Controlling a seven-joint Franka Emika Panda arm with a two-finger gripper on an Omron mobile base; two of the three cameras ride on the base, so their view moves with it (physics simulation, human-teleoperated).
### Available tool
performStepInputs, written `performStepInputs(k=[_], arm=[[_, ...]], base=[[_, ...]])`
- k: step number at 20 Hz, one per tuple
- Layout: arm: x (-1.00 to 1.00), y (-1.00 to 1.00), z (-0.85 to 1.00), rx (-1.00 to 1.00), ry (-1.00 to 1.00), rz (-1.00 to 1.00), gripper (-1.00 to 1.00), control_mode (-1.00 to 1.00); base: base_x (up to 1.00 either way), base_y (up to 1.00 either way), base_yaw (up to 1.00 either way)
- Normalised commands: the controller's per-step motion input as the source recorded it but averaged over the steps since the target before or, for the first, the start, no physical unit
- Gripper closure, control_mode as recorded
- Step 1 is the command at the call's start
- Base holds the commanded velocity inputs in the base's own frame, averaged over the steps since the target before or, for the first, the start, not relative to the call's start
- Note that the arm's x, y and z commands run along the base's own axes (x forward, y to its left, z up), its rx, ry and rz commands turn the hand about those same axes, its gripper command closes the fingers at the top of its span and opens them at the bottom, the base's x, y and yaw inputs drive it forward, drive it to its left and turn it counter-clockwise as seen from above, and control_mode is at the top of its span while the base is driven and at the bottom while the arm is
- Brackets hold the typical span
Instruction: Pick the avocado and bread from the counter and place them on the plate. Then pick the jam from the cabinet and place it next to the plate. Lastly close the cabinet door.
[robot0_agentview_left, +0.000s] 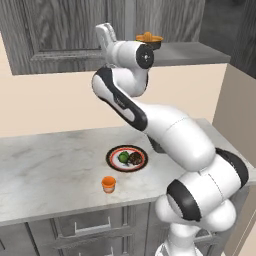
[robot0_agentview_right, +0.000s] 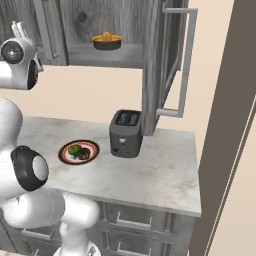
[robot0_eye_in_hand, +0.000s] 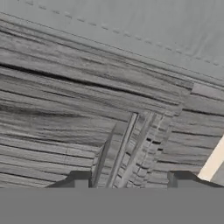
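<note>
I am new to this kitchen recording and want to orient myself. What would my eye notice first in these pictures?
The big white arm rises over the marble counter, its gripper raised to the grey cabinet door. On the counter, the plate holds the avocado and the bread, with the orange jam in front. A dark toaster stands nearby.

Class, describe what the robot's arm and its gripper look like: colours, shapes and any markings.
The arm is made of glossy white, rounded segments joined by dark black bands and round black joint caps. No cables show. The gripper ends in two small dark grey, blocky finger tips.
</note>
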Motion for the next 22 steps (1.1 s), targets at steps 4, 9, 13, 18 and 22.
performStepInputs(k=[4, 9, 13, 18, 22], arm=[[-0.81, 0.00, 0.00, 0.00, 0.03, 0.19, -1.00, -1.00], [-1.00, 0.03, 0.00, 0.00, 0.00, 0.07, -1.00, -1.00], [-0.73, 0.01, 0.23, 0.03, 0.16, 0.00, -1.00, -1.00], [-0.89, -0.12, 0.37, 0.06, 0.14, -0.02, -1.00, -1.00], [-1.00, -0.48, 0.10, 0.09, 0.00, -0.10, -1.00, -1.00]], base=[[0.00, 0.00, 0.00], [0.00, 0.00, 0.00], [0.00, 0.00, 0.00], [0.00, 0.00, 0.00], [0.00, 0.00, 0.00]])
